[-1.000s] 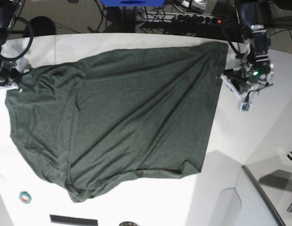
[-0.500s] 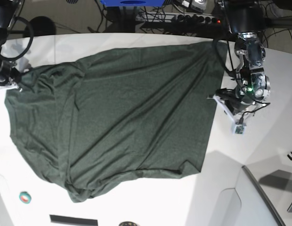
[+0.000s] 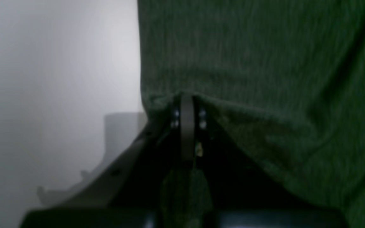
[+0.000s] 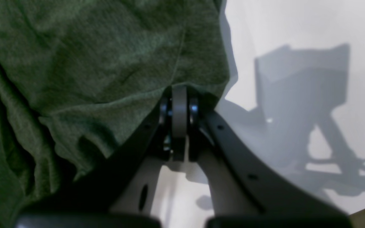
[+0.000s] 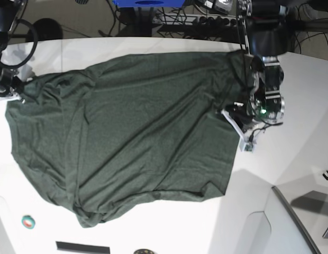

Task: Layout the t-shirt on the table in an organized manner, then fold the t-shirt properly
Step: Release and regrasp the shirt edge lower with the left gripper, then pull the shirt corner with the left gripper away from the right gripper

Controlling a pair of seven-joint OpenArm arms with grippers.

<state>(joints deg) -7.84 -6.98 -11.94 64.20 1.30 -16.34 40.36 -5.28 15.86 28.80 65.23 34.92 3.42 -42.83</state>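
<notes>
A dark green t-shirt (image 5: 132, 137) is lying spread across the glossy white worktop (image 5: 291, 153), covering most of its middle and rumpling into soft diagonal folds toward the near edge. The left tool (image 5: 231, 112), on the base view's right, is sitting low over the garment's right-hand border, its jaws pressed together and pinching the fabric edge; from the left wrist camera the left tool's tip (image 3: 187, 109) is biting into a hem that is puckering around it, with bare worktop (image 3: 59, 79) showing to one side. The right tool (image 5: 17, 93), at the base view's far left, is likewise clamping the cloth at the opposite corner; in the right wrist view the closed tip (image 4: 179, 104) is gripping a bunched edge of the t-shirt (image 4: 90, 63), while the arm's shadow is falling on the white surface (image 4: 296, 31) beside it. A small round teal and red object (image 5: 28, 221) is resting on the worktop near the shirt's lower left.
</notes>
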